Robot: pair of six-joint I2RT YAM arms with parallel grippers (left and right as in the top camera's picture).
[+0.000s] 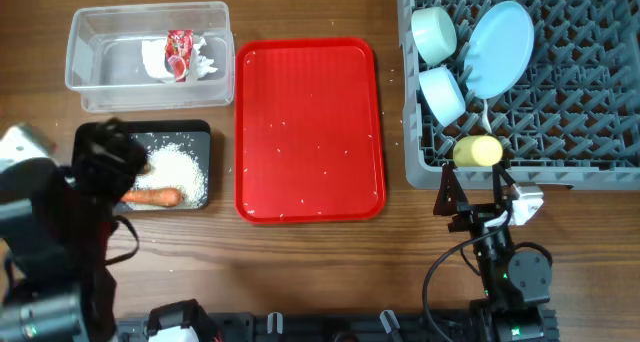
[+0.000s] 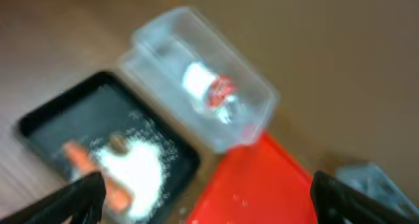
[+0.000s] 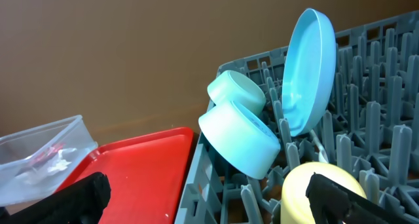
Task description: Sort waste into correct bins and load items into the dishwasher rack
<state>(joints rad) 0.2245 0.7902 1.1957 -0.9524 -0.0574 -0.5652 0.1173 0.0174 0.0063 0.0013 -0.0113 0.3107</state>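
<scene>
The clear tub (image 1: 82, 54) holds the red wrapper (image 1: 180, 54) and white tissue (image 1: 155, 60). The black tray (image 1: 192, 132) holds rice (image 1: 180, 172), the carrot (image 1: 155, 196) and a small brown scrap (image 2: 118, 143). The grey rack (image 1: 580, 112) holds two bowls (image 1: 434, 32) (image 1: 443, 92), the blue plate (image 1: 500, 47), the white spoon (image 1: 484, 117) and the yellow cup (image 1: 477, 151). My left gripper (image 2: 209, 198) is open and empty, above the black tray's left side (image 1: 108, 147). My right gripper (image 1: 470, 197) is open and empty, just in front of the rack by the cup (image 3: 321, 191).
The flat red serving tray (image 1: 310, 82) lies between the bins and the rack, with a few stray rice grains on it. A few grains also lie on the wooden table near the rack's left wall. The arm bases and cables sit along the front edge.
</scene>
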